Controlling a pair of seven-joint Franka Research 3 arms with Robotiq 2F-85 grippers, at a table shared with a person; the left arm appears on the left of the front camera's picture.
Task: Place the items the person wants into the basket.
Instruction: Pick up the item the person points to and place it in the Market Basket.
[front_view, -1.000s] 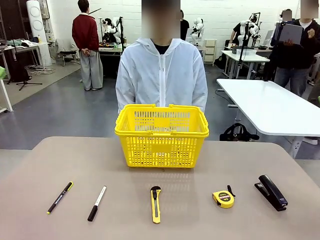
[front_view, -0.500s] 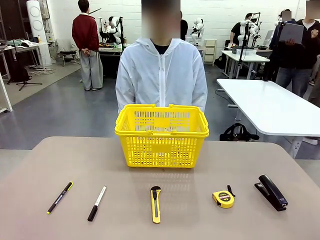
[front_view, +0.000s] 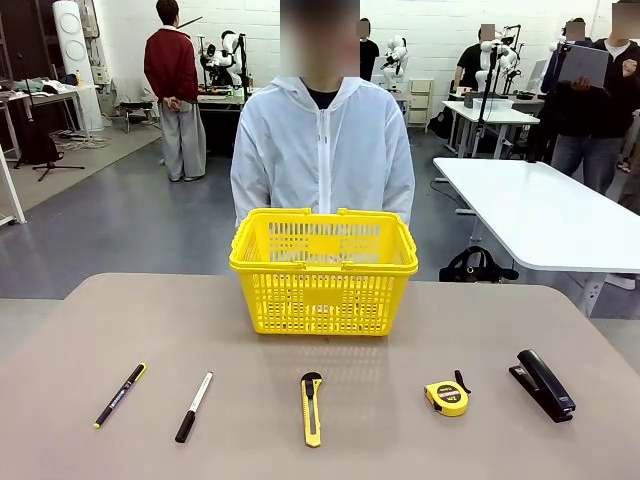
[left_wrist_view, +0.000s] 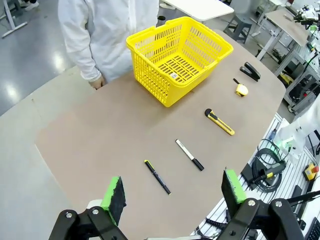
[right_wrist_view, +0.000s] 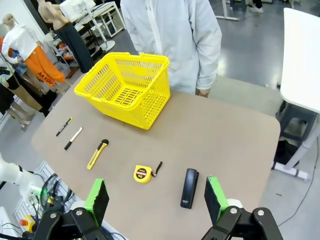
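The yellow basket (front_view: 323, 270) (left_wrist_view: 180, 57) (right_wrist_view: 125, 87) stands at the far middle of the table, right in front of the person (front_view: 323, 150) in the white jacket. The round yellow tape measure (front_view: 447, 397) (left_wrist_view: 241, 89) (right_wrist_view: 143, 173) lies near the front right. A black-and-white marker (front_view: 193, 407) (left_wrist_view: 189, 154) (right_wrist_view: 73, 138) lies near the front left. My left gripper (left_wrist_view: 172, 192) is open, high above the table's left end. High over the table's right end, my right gripper (right_wrist_view: 156, 200) is also open with nothing between its fingers.
A black pen with yellow ends (front_view: 120, 395) lies at the far left of the row. A yellow utility knife (front_view: 312, 408) lies in the middle and a black stapler (front_view: 543, 384) at the right. The person's hands rest at the table's far edge.
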